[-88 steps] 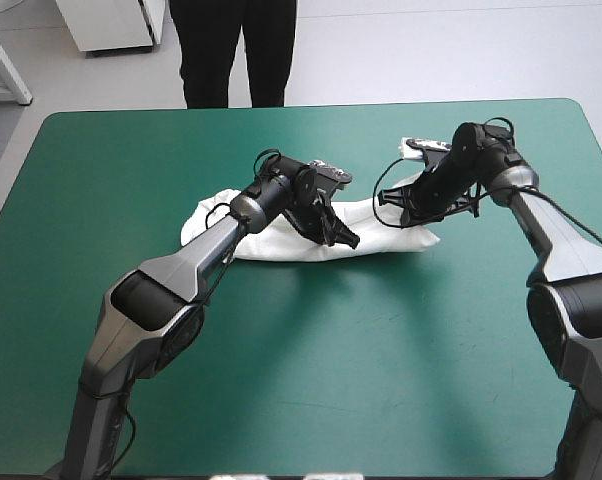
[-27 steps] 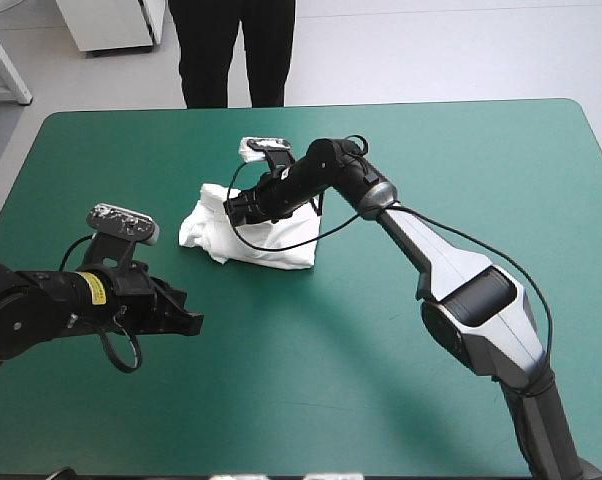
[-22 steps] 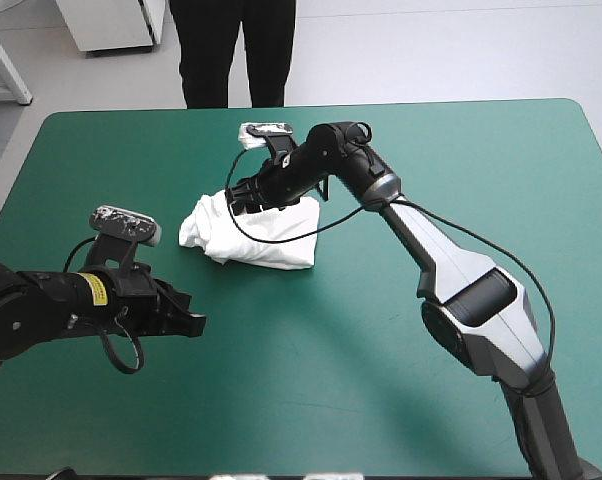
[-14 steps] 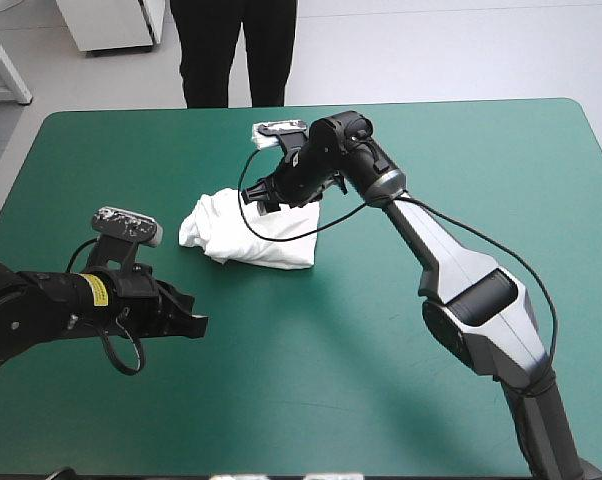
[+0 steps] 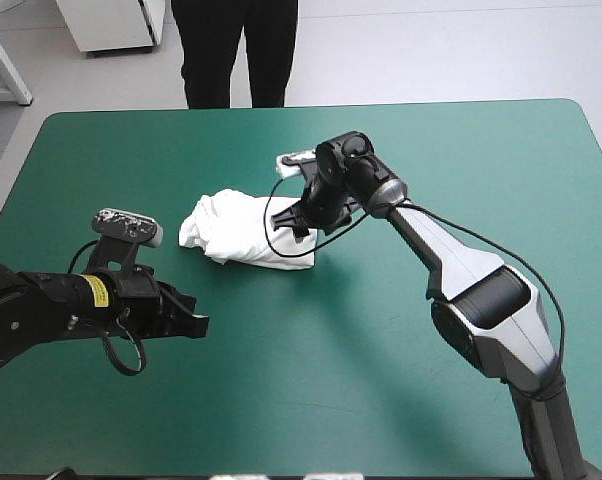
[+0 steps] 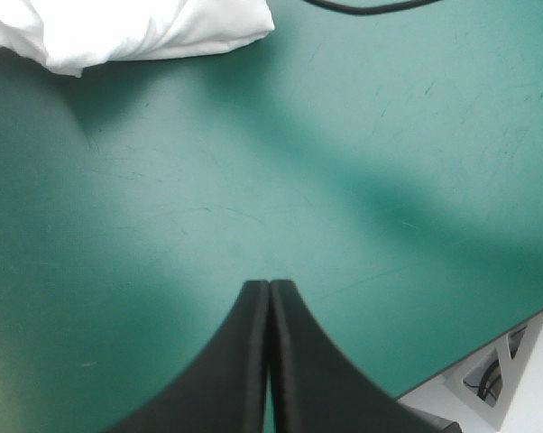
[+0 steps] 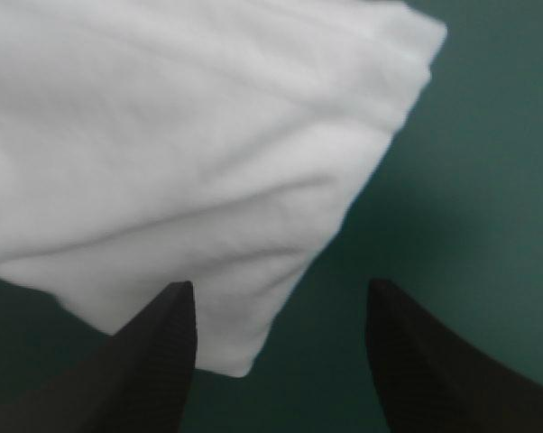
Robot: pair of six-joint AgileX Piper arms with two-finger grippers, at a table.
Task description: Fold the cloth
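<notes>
High view: the T-shirt (image 5: 243, 229), a white folded bundle, lies on the teal-green worktop (image 5: 461, 150), left of centre and toward the far half. My right gripper (image 5: 293, 217) reaches in over the bundle's right-hand end; I cannot tell whether it touches the cloth. My left gripper (image 5: 191, 322) sits high over the near-left part of the worktop, well apart from the T-shirt, pointing across bare cover.

Right wrist view: the right gripper (image 7: 279, 286) has its two black fingers (image 7: 154, 361) standing wide apart, holding nothing. A creased corner of the T-shirt (image 7: 190, 162) lies between them, nearer one finger, with bare cover beside the other. The cloth spreads ahead of the gripper as a layered white field.

Left wrist view: the left gripper (image 6: 269, 285) has its fingers (image 6: 244, 361) pressed together in one pointed arch, with nothing between them. Only bare cover lies just ahead; the T-shirt (image 6: 118, 27) shows as a white edge far ahead and off to one side.
</notes>
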